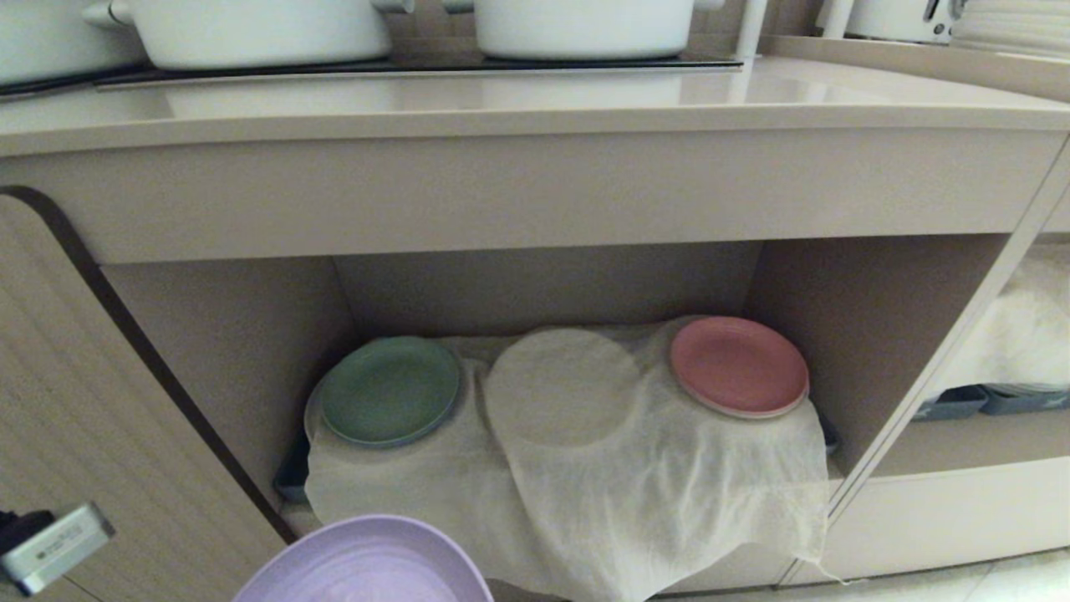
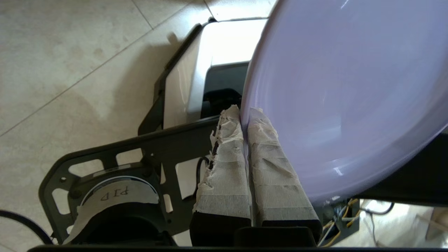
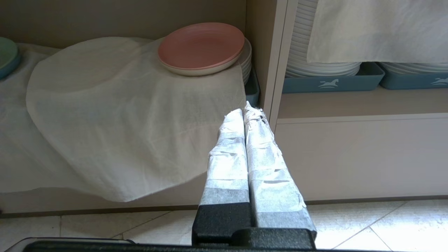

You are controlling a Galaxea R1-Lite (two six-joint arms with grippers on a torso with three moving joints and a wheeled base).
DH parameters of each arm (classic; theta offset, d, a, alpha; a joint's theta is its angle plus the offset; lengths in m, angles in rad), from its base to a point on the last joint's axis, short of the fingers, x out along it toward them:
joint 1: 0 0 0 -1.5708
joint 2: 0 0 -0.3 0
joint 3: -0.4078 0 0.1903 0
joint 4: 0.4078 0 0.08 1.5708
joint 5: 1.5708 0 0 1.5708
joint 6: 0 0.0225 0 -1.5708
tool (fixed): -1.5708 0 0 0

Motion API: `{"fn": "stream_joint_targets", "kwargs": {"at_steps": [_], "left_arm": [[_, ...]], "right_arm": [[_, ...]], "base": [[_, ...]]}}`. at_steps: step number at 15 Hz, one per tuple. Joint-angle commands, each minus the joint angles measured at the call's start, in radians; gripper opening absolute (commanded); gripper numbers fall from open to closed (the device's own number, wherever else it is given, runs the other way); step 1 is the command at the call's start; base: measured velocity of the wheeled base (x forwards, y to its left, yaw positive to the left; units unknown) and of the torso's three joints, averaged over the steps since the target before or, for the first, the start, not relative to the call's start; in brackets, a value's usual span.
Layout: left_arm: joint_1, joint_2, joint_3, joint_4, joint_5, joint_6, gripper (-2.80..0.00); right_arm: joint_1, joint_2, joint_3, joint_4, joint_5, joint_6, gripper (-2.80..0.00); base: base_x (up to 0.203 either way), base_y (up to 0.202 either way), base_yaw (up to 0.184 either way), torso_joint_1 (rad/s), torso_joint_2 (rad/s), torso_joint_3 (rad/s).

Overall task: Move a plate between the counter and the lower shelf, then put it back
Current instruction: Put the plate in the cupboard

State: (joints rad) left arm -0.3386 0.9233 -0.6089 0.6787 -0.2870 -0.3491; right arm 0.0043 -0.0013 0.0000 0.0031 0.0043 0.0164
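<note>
left gripper [image 2: 245, 115] pinching lavender plate [image 2: 350, 91] by rim, held low before lower shelf [image 1: 552, 284]. right gripper [image 3: 245, 112] parked, fingers pressed together, empty.

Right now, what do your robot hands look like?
Both my left gripper and my right gripper have two long, flat fingers wrapped in frayed whitish tape, each growing out of a black, boxy base. The tape is wrinkled and torn at the tips.
</note>
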Motion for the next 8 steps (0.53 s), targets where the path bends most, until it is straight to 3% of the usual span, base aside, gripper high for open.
{"fn": "stream_joint_targets", "kwargs": {"at_steps": [1,4,8], "left_arm": [[-0.021,0.044,0.005,-0.022,-0.003,-0.003,-2.80],[-0.042,0.108,0.027,-0.119,-0.002,-0.004,-2.80],[-0.067,0.130,0.025,-0.142,-0.001,-0.007,-2.80]], "right_arm": [[0.000,0.001,0.000,0.000,0.000,0.000,-2.80],[0.002,0.001,0.000,0.000,0.000,0.000,-2.80],[0.001,0.001,0.000,0.000,0.000,0.000,-2.80]], "base": [[0.000,0.000,0.000,0.000,0.00,0.000],[0.000,0.000,0.000,0.000,0.00,0.000],[0.000,0.000,0.000,0.000,0.00,0.000]]}}
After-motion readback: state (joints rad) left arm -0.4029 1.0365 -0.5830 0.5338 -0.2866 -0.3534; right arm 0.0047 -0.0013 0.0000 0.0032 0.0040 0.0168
